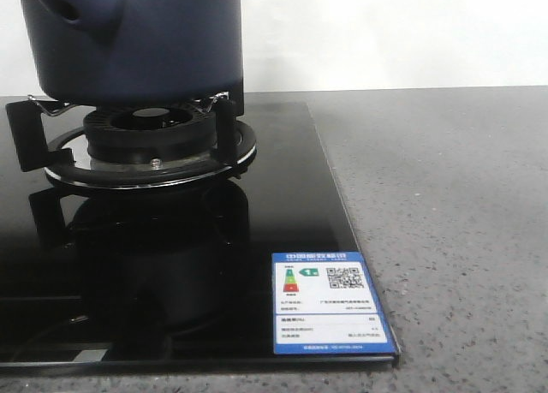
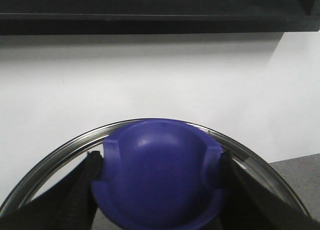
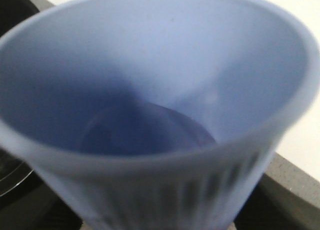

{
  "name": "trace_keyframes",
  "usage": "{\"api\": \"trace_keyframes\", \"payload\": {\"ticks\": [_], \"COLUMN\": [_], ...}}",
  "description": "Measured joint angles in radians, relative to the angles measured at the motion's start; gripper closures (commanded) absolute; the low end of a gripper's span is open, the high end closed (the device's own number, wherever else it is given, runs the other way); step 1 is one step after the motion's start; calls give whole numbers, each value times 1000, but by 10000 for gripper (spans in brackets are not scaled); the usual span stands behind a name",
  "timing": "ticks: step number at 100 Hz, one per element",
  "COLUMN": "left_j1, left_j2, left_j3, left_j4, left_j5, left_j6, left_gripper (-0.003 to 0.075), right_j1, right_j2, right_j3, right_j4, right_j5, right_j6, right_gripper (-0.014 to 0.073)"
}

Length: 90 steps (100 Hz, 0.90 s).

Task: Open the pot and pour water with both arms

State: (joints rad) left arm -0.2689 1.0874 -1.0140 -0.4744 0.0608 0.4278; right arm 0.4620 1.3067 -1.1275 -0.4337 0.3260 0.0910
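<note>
The dark navy pot stands on the gas burner at the far left; its top is cut off by the frame, and its stubby side handle shows. Neither gripper shows in the front view. My left gripper is shut on the blue knob of a glass lid with a metal rim, held up in front of the white wall. My right gripper is shut on the light-blue ribbed cup, which fills its view. I cannot tell whether the cup holds water.
The burner sits in a black glass stove top with a blue and white label at its front right corner. Grey speckled counter lies to the right. A white wall is behind. A dark shelf edge runs above the lid.
</note>
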Motion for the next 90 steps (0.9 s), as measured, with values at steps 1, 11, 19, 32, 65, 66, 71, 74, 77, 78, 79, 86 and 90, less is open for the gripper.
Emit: {"api": "trace_keyframes", "payload": {"ticks": [1, 11, 19, 32, 65, 66, 71, 74, 77, 78, 79, 86, 90], "left_j1": [0, 0, 0, 0, 0, 0, 0, 0, 0, 0, 0, 0, 0], "left_j2": [0, 0, 0, 0, 0, 0, 0, 0, 0, 0, 0, 0, 0], "left_j3": [0, 0, 0, 0, 0, 0, 0, 0, 0, 0, 0, 0, 0], "left_j4": [0, 0, 0, 0, 0, 0, 0, 0, 0, 0, 0, 0, 0], "left_j5": [0, 0, 0, 0, 0, 0, 0, 0, 0, 0, 0, 0, 0], "left_j6": [0, 0, 0, 0, 0, 0, 0, 0, 0, 0, 0, 0, 0], "left_gripper": [392, 392, 392, 392, 392, 392, 392, 392, 392, 392, 392, 392, 392], "right_j1": [2, 41, 71, 116, 212, 213, 228, 233, 238, 241, 243, 254, 256], "right_j2": [3, 51, 87, 147, 238, 240, 248, 252, 255, 257, 259, 269, 275], "right_j3": [-4, -66, -117, -182, -258, -258, -258, -258, -258, -258, -258, -258, -258], "right_j4": [-3, -48, -86, -150, -391, -404, -443, -464, -484, -493, -497, -540, -567], "right_j5": [4, 61, 106, 157, 217, 217, 219, 219, 219, 219, 219, 219, 219], "right_j6": [0, 0, 0, 0, -2, -2, -2, -2, -2, -2, -2, -2, -2], "right_gripper": [257, 257, 257, 257, 257, 258, 258, 258, 258, 258, 258, 258, 258]}}
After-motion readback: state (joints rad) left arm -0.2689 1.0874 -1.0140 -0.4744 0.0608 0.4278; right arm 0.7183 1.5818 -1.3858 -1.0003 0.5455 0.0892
